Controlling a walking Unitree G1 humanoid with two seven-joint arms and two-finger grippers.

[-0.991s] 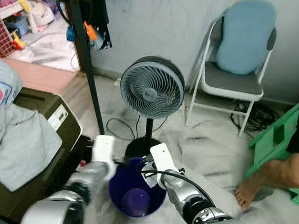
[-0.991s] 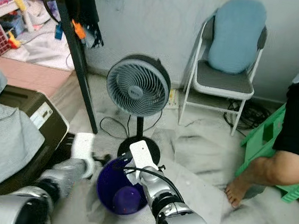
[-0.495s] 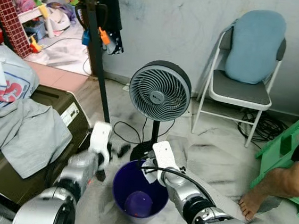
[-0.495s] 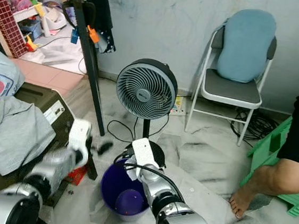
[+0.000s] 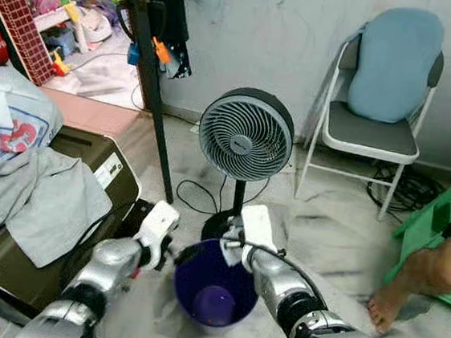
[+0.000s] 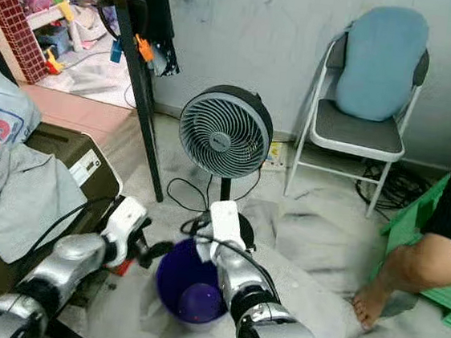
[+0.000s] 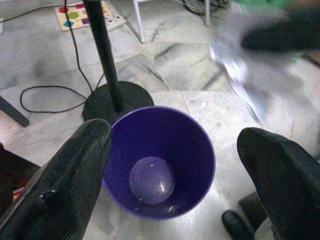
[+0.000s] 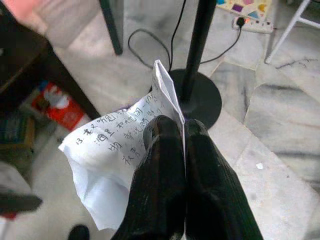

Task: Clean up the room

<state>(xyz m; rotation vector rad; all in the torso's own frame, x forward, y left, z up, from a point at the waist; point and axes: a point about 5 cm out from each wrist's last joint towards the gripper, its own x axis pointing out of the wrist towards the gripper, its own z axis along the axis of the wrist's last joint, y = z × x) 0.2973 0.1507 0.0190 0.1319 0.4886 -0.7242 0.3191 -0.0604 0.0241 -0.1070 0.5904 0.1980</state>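
Paper, thin and limp, is clamped at its folded edge in my right tool, over the far rim of the purple bucket. My left tool stands spread apart beside the bucket's near rim.

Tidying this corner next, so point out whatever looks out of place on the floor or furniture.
Grey clothes lie heaped over the dark box at the left. A red packet lies on the floor beside it. The right tool pinches a handwritten paper above the purple bin.
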